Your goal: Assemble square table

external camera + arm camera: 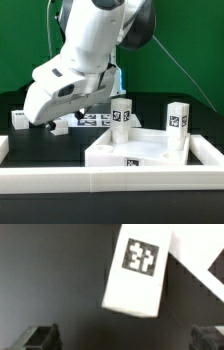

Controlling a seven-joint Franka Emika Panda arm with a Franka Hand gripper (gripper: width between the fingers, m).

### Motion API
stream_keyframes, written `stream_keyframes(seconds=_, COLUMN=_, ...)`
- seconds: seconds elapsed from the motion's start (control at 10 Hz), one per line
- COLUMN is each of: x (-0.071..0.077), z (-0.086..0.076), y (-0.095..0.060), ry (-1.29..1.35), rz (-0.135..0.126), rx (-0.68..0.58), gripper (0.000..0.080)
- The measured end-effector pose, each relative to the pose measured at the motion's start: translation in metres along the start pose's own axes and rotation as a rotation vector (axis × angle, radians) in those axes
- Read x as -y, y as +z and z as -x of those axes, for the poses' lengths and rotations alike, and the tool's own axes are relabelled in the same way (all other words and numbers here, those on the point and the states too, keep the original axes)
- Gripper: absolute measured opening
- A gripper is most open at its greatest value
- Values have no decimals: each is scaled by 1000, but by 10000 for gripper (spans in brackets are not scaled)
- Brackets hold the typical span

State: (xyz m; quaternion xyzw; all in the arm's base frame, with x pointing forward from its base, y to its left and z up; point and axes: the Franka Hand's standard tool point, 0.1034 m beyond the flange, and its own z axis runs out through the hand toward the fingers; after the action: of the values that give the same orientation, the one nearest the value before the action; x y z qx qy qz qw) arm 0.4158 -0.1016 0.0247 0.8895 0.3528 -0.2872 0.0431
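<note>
The square table slab, white with a raised rim and a tag on its front edge, lies at the exterior view's right. Two white tagged legs stand upright at its back corners, one at the left and one at the right. Another leg lies on the dark table ahead of my gripper; it shows as a white block under the hand. A further leg sits at the far left. My gripper hangs low over the table, open, with nothing between its fingers.
A low white border wall runs along the front and up the left side. The marker board lies flat behind the slab, partly hidden by the arm. A white edge crosses one corner of the wrist view.
</note>
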Motion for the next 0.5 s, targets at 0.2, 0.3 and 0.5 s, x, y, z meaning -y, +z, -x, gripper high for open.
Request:
stream_keyframes(seconds=0.2, x=6, z=-6, y=2, ry=-5, rz=-13, rx=107, gripper=648)
stream_keyframes(seconds=0.3, x=8, z=-5, y=4, ry=-14, rz=-19, rx=175, gripper=648)
stream_keyframes(seconds=0.5, x=0, z=-2, y=12, ry=-50, rz=4, rx=235, gripper=648)
